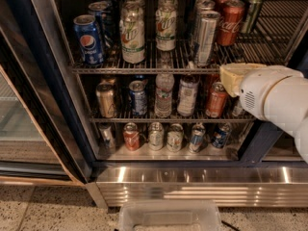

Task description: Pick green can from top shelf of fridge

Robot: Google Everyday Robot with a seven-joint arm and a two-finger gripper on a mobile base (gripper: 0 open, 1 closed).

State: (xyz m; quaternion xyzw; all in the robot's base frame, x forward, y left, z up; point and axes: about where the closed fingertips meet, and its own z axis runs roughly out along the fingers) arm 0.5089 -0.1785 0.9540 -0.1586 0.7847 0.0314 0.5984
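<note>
**Asker:** What fills the view?

**Me:** The fridge (43,95). It has a dark blue frame, a ribbed steel base panel along the bottom, and three levels of drinks. My white arm (279,97) comes in from the right, in front of the middle rack.

**Asker:** And the top shelf?

**Me:** The top shelf (281,37) is a silvery wire rack. Rows of cans crowd its left and middle, and its far right shows bare rods.

**Asker:** Where is your hand?

**Me:** My hand (235,77) is pale yellow, at the tip of the arm. It is just below the top shelf's front rail, toward the right. I cannot tell whether it is wide or narrow.

**Asker:** Which cans stand in front?

**Me:** From the left, there is a blue Pepsi can (89,40), two pale cans (132,37) with green-and-red logos, a tall silver can (206,32) and a red Coca-Cola can (230,22).

**Asker:** And the green can?

**Me:** The green can (252,11) stands upright on the top shelf, just beside the Coca-Cola can on its right and a little further back. It is above my hand and apart from it.
</note>
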